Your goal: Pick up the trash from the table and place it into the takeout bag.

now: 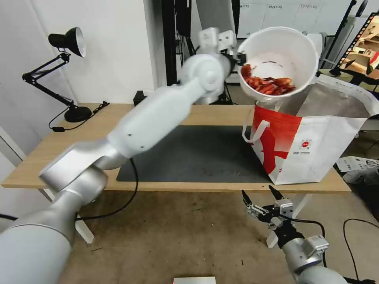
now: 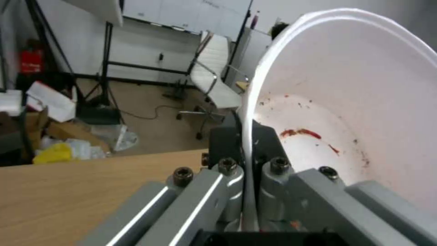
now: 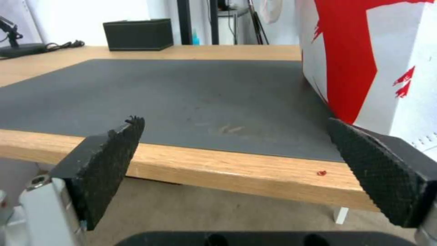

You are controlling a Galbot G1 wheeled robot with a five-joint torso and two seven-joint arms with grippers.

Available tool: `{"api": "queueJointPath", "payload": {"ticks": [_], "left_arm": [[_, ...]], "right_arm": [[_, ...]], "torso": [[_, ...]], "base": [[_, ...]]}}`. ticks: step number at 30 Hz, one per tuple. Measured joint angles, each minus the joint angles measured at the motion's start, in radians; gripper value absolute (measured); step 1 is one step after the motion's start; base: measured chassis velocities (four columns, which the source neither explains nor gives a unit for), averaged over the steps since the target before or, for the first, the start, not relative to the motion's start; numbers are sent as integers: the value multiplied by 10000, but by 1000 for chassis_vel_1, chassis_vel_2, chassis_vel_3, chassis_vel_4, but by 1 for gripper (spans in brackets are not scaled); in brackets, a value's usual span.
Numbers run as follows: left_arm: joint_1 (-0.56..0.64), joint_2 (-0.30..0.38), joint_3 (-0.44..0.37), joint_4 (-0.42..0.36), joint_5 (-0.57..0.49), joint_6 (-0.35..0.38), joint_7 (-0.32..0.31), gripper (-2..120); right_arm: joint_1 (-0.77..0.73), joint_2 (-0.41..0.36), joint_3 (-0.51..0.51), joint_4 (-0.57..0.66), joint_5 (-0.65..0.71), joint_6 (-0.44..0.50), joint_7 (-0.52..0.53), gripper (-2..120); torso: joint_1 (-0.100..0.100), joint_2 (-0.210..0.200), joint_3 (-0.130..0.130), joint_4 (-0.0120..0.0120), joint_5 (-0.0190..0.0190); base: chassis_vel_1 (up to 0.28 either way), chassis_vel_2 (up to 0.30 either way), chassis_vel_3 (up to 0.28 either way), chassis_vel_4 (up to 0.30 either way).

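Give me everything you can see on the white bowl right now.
The white round bowl looks like thin plastic with a rolled rim. It is held in the air, tipped steeply on its side with its mouth facing the head camera, above the open foil-lined takeout bag. Red food scraps have slid to its lowest side, and red smears mark the inner wall. The left tool pinches the rim, one finger inside and one outside. Nothing else touches it.

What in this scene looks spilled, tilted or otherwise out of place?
The white bowl, pinched at its rim by the left gripper, is tipped steeply over the takeout bag, its red food scraps slid to the low side. A small red speck lies on the table edge.
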Motion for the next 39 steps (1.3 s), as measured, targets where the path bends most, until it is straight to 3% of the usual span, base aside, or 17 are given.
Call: {"api": "queueJointPath", "payload": {"ticks": [6,8,10,17,22,24,28,39], "left_arm": [[-95,-672,269,828,826,-692,387,0],[-92,-818,459,1040,1354,-954,584,0],[56,-861,955,1222,2566,-1427,1113,0],[250,-572,1692,805,3265,-1502,1736,0],[213,-627,2072,758,3117,-931,2214,0],[121,-813,2150,935,2606,-287,2364,0],[75,-858,2318,1220,2331,167,2556,0],[362,-846,2312,1651,1981,862,3344,0]], "right_arm": [[0,0,-1,0,0,0,0,100],[0,0,0,0,0,0,0,100],[-1,0,0,0,0,0,0,100],[0,0,0,0,0,0,0,100],[0,0,0,0,0,0,0,100],[0,0,0,0,0,0,0,100],[0,0,0,0,0,0,0,100],[0,0,0,0,0,0,0,100]], "torso": [[0,0,0,1,-2],[0,-1,1,2,-1],[-1,0,0,0,-1],[-1,0,1,5,-4],[0,0,1,3,-3],[-1,0,0,0,-3],[-1,0,0,-1,-3],[-1,0,0,2,-4]], "base": [[0,0,0,0],[0,0,0,0],[0,0,0,0],[0,0,0,0],[0,0,0,0],[0,0,0,0],[0,0,0,0],[0,0,0,0]]}}
